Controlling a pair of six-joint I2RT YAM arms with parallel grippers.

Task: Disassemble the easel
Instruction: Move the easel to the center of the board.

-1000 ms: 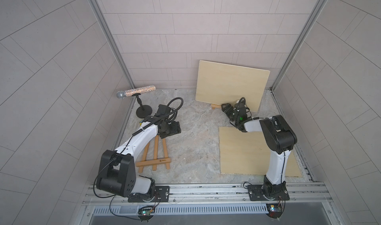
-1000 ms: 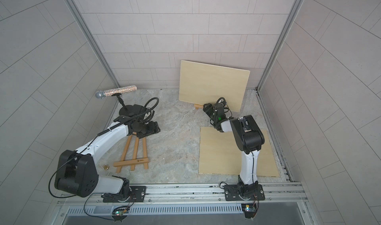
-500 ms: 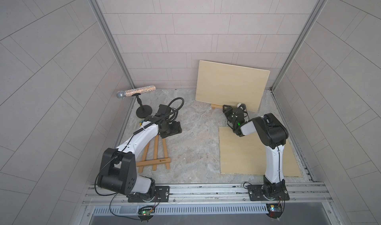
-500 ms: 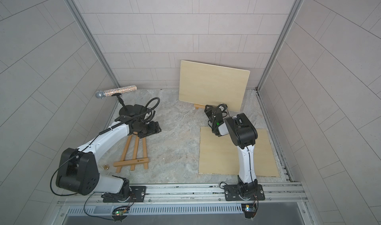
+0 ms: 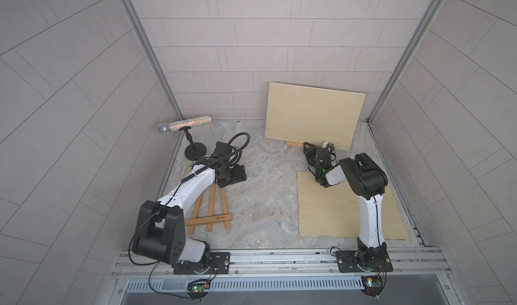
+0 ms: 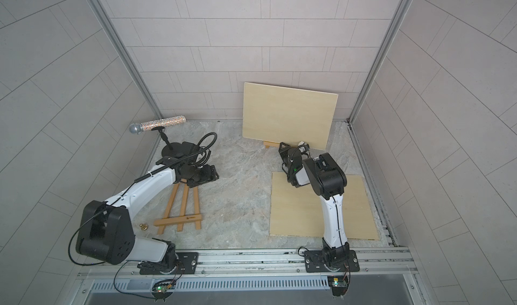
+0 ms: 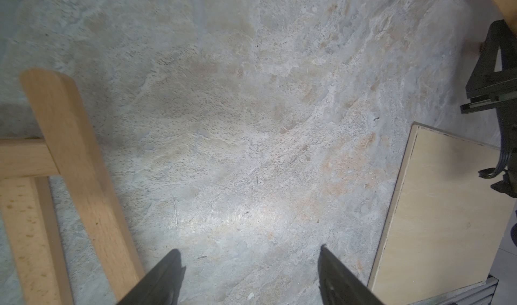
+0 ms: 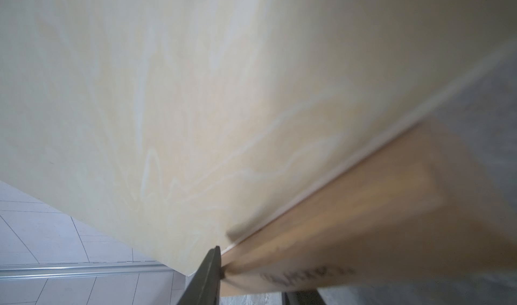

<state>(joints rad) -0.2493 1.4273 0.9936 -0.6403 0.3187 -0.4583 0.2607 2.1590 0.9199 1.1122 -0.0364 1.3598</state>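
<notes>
Right tool (image 5: 316, 146) is clamped on the printed wooden ledge bar (image 8: 363, 219) at the back of the counter (image 7: 251, 121). The upright board (image 5: 313, 113) rests on that bar and blocks most of my wrist view. Left tool (image 7: 249, 275) has its fingers wide apart, gripping nothing, over bare counter just beside a leg of the easel (image 5: 211, 214), which lies flat by my left arm. Further out: a flat board (image 5: 335, 211), a glittery mic on its stand (image 5: 183, 124) and a small brass knob (image 6: 144, 226).
</notes>
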